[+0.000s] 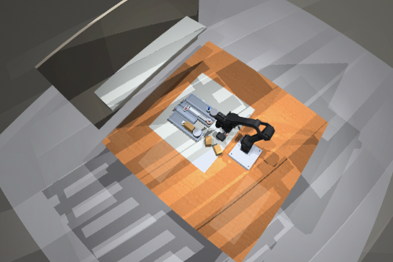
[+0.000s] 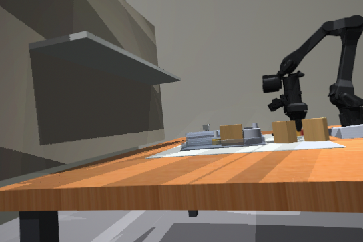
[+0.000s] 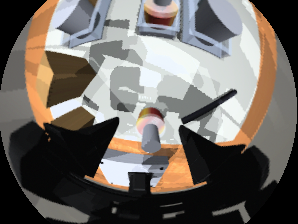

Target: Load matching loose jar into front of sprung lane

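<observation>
The loose jar point(image 3: 150, 120) point(image 2: 300, 133), with a red and cream body and a grey top, stands upright between the open fingertips in the wrist view. My gripper point(image 3: 150, 124) point(image 2: 299, 130) points down, open, its fingers on either side of the jar with gaps; contact is not visible. The matching jar point(image 3: 161, 14) point(image 1: 209, 121) stands at the front of the middle, sprung lane point(image 3: 159, 33), behind its low front stop. The pusher plate is not clearly visible. In the top view, the arm mostly hides the loose jar.
Two wooden blocks point(image 1: 208, 141) point(image 1: 217, 149) point(image 2: 284, 132) point(image 2: 315, 129) stand beside the loose jar. A black rod point(image 3: 210, 106) lies on its other side. The side lanes hold grey cylinders point(image 3: 80, 16) point(image 3: 218, 19); one also holds a wooden block point(image 1: 188, 126). A shelf point(image 2: 100, 60) hangs behind.
</observation>
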Motion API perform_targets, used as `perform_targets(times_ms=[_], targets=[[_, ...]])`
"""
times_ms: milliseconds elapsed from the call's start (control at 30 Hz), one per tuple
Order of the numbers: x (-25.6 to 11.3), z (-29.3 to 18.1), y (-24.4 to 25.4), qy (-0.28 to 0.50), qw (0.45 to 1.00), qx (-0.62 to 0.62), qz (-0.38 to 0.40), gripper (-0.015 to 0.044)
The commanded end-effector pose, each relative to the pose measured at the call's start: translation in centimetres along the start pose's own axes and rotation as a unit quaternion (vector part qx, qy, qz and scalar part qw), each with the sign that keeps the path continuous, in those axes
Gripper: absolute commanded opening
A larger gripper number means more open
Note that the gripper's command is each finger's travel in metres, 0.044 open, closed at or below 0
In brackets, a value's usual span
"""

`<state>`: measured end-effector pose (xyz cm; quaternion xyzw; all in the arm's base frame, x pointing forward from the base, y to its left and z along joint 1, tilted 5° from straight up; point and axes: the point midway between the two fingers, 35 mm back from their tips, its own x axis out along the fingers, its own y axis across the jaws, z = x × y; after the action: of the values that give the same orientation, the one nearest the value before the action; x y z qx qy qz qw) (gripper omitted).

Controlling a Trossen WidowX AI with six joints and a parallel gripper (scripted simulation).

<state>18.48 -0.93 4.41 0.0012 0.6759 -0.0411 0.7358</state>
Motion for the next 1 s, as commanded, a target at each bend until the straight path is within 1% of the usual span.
perform_targets(times_ms=[0,300,467,600,633,967], targets=[[0.4,-0.1,-0.1,0.002,1.0,-0.003,-0.002,0.0387],[0.4,-0.1,-0.1,0.002,1.0,-0.003,-0.002,0.0151],[0.4,-0.1,-0.1,0.002,1.0,-0.003,-0.002,0.0118],[-0.3,0.1,0.0,0.002,1.0,-0.003,-0.002,0.0013],[-0.8,0.1,0.0,0.002,1.0,-0.003,-0.002,0.0],[-6.0,0.2,0.0,0.002,1.0,-0.003,-0.002,0.0]])
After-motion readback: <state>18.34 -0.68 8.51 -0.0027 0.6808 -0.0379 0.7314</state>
